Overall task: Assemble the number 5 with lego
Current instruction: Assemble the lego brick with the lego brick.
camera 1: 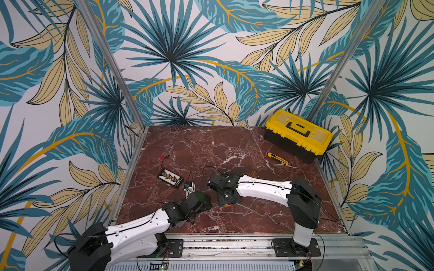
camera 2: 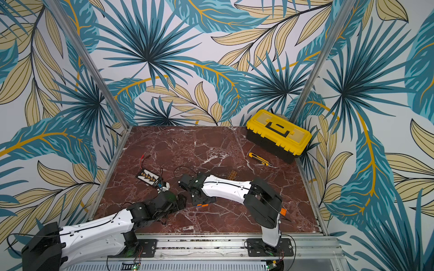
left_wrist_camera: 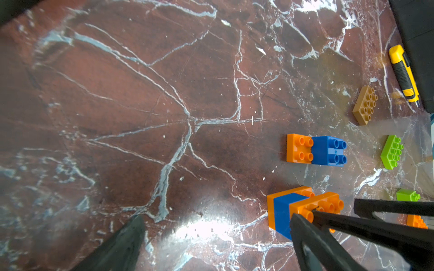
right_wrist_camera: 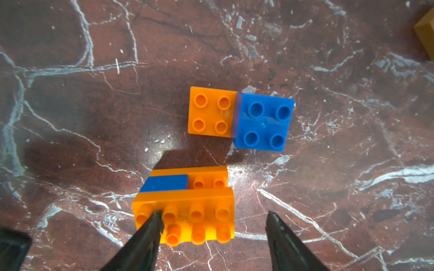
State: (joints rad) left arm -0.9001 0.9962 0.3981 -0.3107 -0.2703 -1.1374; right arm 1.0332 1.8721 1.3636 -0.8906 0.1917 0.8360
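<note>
- Bright, even light from overhead; both top views sharp, walls [camera 1: 211, 70] bowed toward the edges.
- White glare on the tabletop [left_wrist_camera: 202, 230] just beside the orange brick stack [left_wrist_camera: 326, 203].
- Soft shadow beside that stack; wrist views smear outward.

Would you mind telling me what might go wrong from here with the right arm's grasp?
One of the right jaws sits over the studs of the top orange brick, not beside it; closing may shove or tip the stack. The orange-and-blue pair lies close by and could get knocked.

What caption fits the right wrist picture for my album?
Right gripper open at an orange-blue lego stack, another orange-blue pair lying apart.
</note>
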